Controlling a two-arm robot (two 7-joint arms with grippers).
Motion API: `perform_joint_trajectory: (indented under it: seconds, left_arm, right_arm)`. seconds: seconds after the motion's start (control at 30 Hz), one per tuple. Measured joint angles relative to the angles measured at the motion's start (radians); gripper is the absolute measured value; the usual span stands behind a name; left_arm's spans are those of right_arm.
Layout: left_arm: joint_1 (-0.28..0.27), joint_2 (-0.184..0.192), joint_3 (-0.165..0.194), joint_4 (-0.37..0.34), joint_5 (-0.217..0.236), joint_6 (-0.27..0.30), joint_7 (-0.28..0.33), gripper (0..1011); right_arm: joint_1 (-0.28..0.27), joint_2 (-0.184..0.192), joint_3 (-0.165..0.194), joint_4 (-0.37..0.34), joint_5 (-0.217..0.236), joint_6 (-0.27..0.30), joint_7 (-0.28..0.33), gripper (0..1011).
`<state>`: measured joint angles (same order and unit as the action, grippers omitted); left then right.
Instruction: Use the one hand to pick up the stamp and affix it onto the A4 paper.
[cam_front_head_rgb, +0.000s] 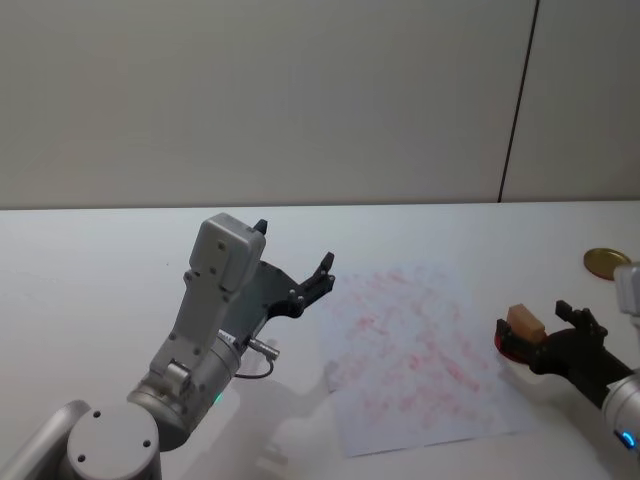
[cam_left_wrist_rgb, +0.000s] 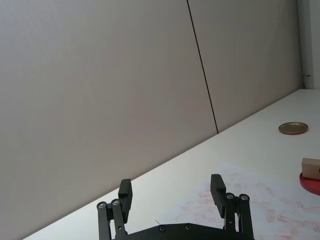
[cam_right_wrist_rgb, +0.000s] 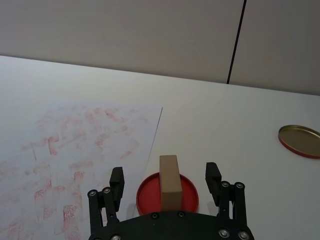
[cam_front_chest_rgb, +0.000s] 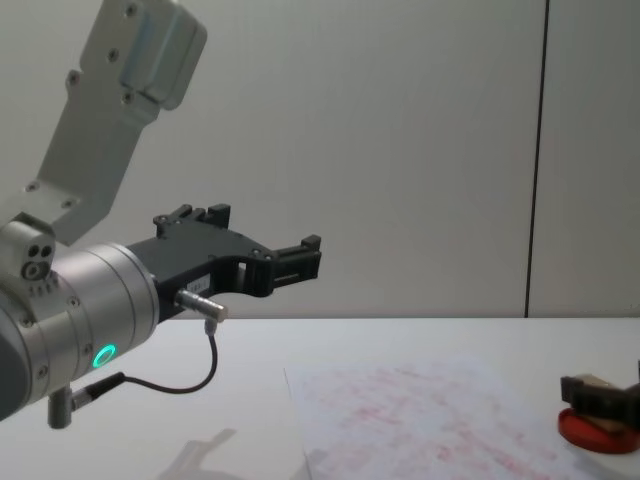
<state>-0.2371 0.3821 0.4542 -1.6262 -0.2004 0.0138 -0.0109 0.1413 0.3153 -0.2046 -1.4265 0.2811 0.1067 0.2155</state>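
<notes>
The stamp (cam_right_wrist_rgb: 170, 181), a small tan wooden block, stands upright on a round red ink pad (cam_right_wrist_rgb: 148, 194) just off the right edge of the A4 paper (cam_front_head_rgb: 415, 350). My right gripper (cam_right_wrist_rgb: 165, 179) is open, with one finger (cam_right_wrist_rgb: 116, 181) on each side of the stamp and gaps between them and the block. From the head view the right gripper (cam_front_head_rgb: 535, 330) reaches in from the lower right, level with the stamp (cam_front_head_rgb: 522, 318). My left gripper (cam_front_head_rgb: 300, 280) hangs open and empty above the table, left of the paper. The paper carries many faint red marks.
A gold round lid (cam_front_head_rgb: 607, 262) lies on the white table (cam_front_head_rgb: 100, 260) at the far right, beyond the ink pad. A plain wall stands behind the table. The left arm's large silver wrist (cam_front_chest_rgb: 90, 310) sits at the front left.
</notes>
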Motion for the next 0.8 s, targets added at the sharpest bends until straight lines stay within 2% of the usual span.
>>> perform_joint_trajectory:
  seconds: [0.1,0.3,0.47,0.57,0.6,0.7,0.8]
  left_arm:
    - [0.0,0.0,0.0,0.0,0.0,0.0,0.0,993]
    - [0.0,0.0,0.0,0.0,0.0,0.0,0.0,993]
    - [0.0,0.0,0.0,0.0,0.0,0.0,0.0,993]
    - [0.0,0.0,0.0,0.0,0.0,0.0,0.0,993]
    - [0.0,0.0,0.0,0.0,0.0,0.0,0.0,993]
    - [0.0,0.0,0.0,0.0,0.0,0.0,0.0,993]
    - [0.0,0.0,0.0,0.0,0.0,0.0,0.0,993]
  right_arm:
    - [0.007,-0.004,-0.001,0.014,-0.001,0.002,0.001,1001]
    - [0.018,-0.01,-0.003,0.036,-0.001,0.007,0.004,893]
    - [0.029,-0.016,-0.005,0.056,-0.003,0.009,0.007,716]
    - [0.034,-0.018,-0.006,0.063,-0.004,0.009,0.008,656]
    - [0.035,-0.019,-0.006,0.064,-0.004,0.009,0.009,597]
    - [0.04,-0.022,-0.007,0.073,-0.007,0.009,0.01,503]
    - [0.042,-0.023,-0.008,0.077,-0.008,0.007,0.011,444]
